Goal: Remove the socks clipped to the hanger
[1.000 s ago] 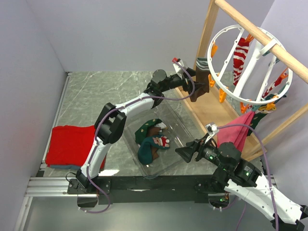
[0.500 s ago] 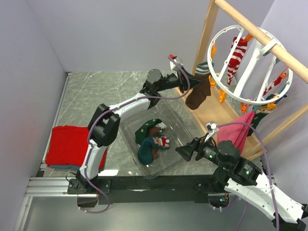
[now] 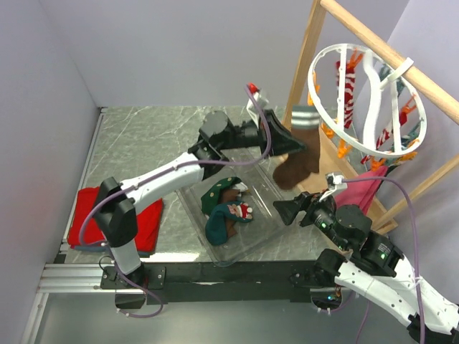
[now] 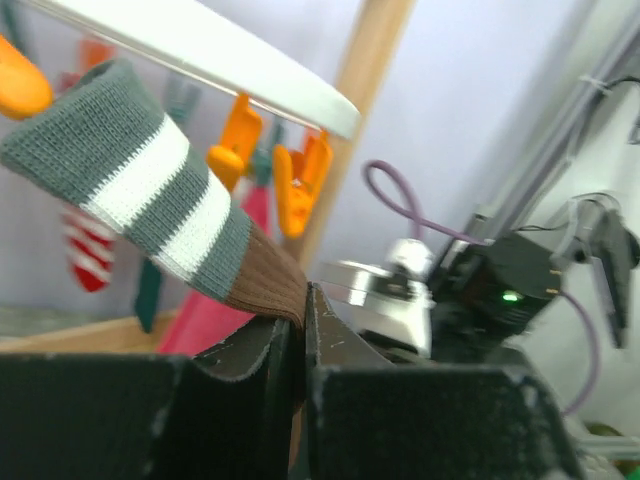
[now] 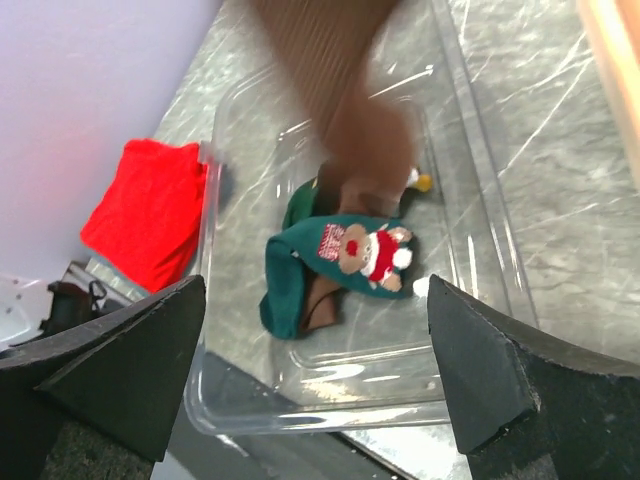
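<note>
Left arm reaches across the worktop (image 3: 143,136) toward the hanger (image 4: 220,50). Left pincer (image 4: 303,305) is clamped on a brown sock (image 3: 295,166), both fingers pressed flat against the fabric just below its grey-and-white striped cuff (image 4: 140,190). The cuff points up toward the white rim, close by the orange pegs (image 4: 300,175) — cannot tell whether a peg is gripping it. The brown foot hangs below the pincer, above the far end of the clear bin (image 5: 455,215).

Right pincer (image 3: 285,210) hovers over the near right side of the bin, fingers spread wide, holding nothing. Its camera looks straight down into the bin; the brown sock shows blurred at the top of that view.

In the bin: a dark green sock with a reindeer figure (image 5: 345,250), lying over another dark green one.

On the hanger: red-and-white striped socks (image 3: 349,79) dangle inside the ring. A pink sock (image 3: 356,192) hangs low, just behind the right arm. The ring itself tilts from the wooden rail (image 3: 387,50).

A folded red cloth (image 5: 150,210) lies at the worktop's near left — close beside the bin.
</note>
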{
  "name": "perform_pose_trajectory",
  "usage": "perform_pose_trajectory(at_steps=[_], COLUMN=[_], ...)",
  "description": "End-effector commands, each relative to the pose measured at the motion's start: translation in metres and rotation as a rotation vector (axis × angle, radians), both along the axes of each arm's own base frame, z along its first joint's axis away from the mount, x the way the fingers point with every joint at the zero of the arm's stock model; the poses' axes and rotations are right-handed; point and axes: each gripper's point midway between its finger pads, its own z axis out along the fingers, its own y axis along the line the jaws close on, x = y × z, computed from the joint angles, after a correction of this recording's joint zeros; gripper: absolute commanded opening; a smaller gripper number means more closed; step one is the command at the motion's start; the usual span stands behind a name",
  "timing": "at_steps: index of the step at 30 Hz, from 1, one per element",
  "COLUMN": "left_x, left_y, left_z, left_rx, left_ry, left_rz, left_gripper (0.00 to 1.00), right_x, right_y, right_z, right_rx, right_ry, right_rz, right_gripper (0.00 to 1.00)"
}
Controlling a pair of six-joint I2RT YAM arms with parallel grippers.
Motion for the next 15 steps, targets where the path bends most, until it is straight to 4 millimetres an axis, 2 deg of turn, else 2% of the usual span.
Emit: perform_pose_trajectory(at_steps=[1,5,9,12,15], left_x=[-0.035,-0.043,-0.048,-0.050,-0.052], left_y=[0.001,-0.003,-0.010,-0.014,-0.018], left_z=[-0.003,-0.016,-0.027,-0.035,-0.039], left_rx=[0.037,0.096,0.134,0.153,0.173], left_ry=[0.064,0.137,0.203,0.239,0.254], left_rz=[-0.034,-0.016,-0.009,-0.032,-0.041], left_gripper=[0.13,0.12,0.12,0.12,0.13], right_x=[0.005,0.001,-0.006,-0.011,-0.013], right_y=[-0.008,-0.010,-0.018,-0.016,-0.015], right_z=[0.015,0.017,0.028,0.033,0.033], right_rx=[0.009,0.017,0.049,0.077,0.096], right_ry=[-0.082,-0.121,-0.185,-0.219,-0.225], right_rz=[-0.032,-0.013,-0.004,0.029,0.036], right_gripper=[0.97,0.97,0.96,0.89,0.71])
